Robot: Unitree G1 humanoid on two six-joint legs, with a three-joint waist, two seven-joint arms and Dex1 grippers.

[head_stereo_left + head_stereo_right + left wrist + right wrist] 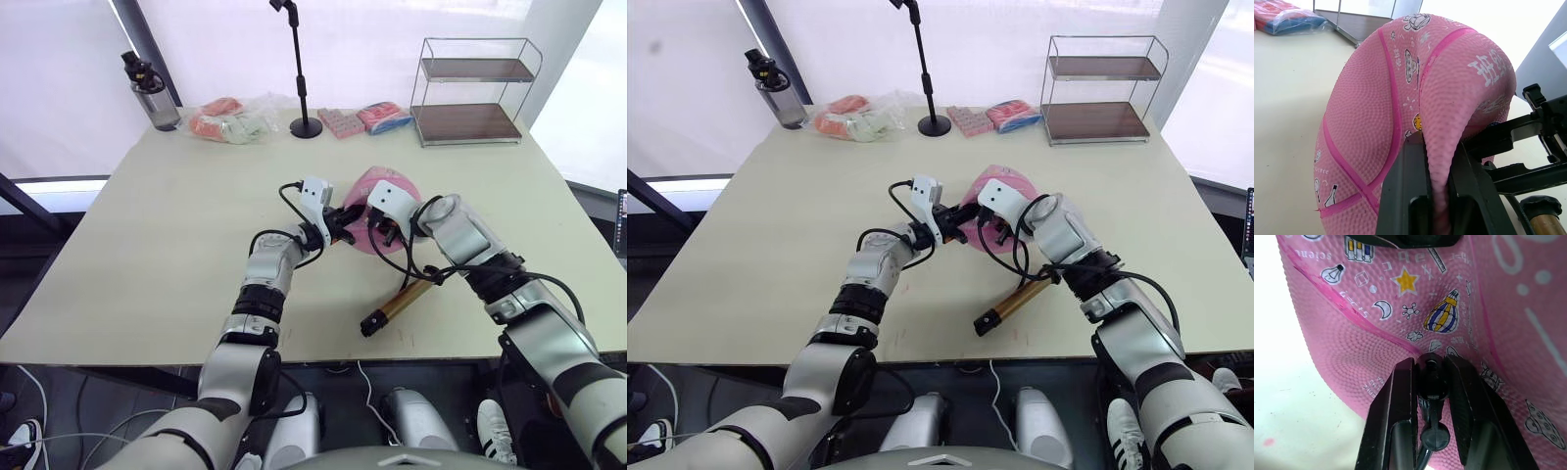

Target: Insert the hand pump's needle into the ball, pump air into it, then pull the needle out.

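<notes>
The left gripper point(1437, 196) is pinching a fold of the ball point(1381, 122) mid-worktop point(147, 245). The right gripper point(1432, 382) is clamping the needle point(1431, 369) fitting against the ball's skin. The pump point(397, 305) is lying at the ball's 5 o'clock.

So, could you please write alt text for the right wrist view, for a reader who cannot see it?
The right gripper's two black fingers are shut on the black fitting of the needle, pressed against the pink pebbled rubber ball. The ball's dimpled surface carries small printed marks, among them a yellow star, a crescent moon and a striped balloon. The thin black hose trails back between the fingers.
</notes>
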